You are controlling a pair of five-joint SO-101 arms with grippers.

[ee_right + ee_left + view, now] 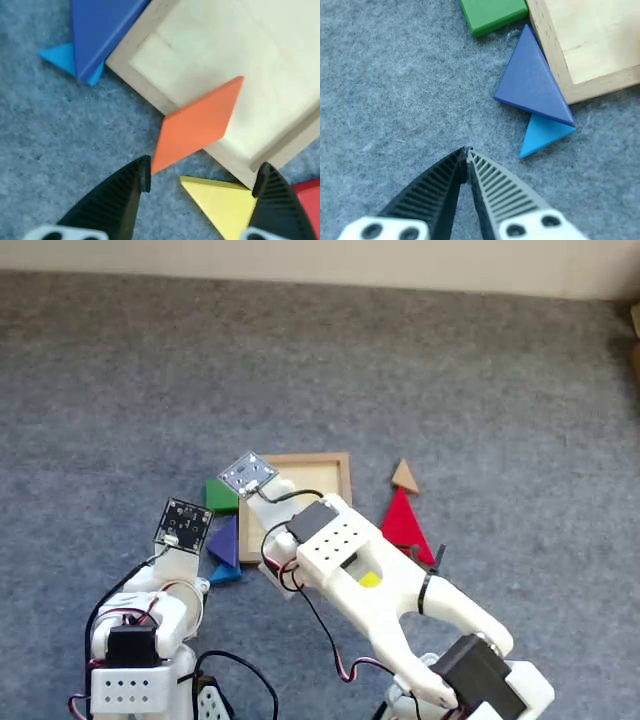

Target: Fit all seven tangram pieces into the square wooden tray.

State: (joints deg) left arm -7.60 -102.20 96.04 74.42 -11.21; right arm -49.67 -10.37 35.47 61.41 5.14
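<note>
The left gripper [466,150] is closed, its two ribbed fingers meeting at the tips with nothing between them. It hangs over bare grey table [120,390], well short of the pieces near the tray's [555,60] outer side.

There the green piece [492,14] sits just off the tray's side. The dark blue triangle [532,82] lies with one edge against the tray's rim. The light blue triangle [542,135] is tucked partly under one of the dark blue one's shorter sides.

The right gripper [202,177] is wide open and holds nothing. Its fingers [135,185] are close to the tray's rim. The orange piece [197,125] lies across that rim, with one end over the tray floor and the other end outside it. The tip of one finger sits right at the outside corner of the orange piece, but I cannot tell whether they touch.

The yellow triangle [220,200] lies on the table just outside the rim, between the open fingers and nearer the other one. The red triangle [405,520] lies beside it, off the tray's far side from the blue pieces. A small tan triangle [404,476] sits just beyond the red one's point.
</note>
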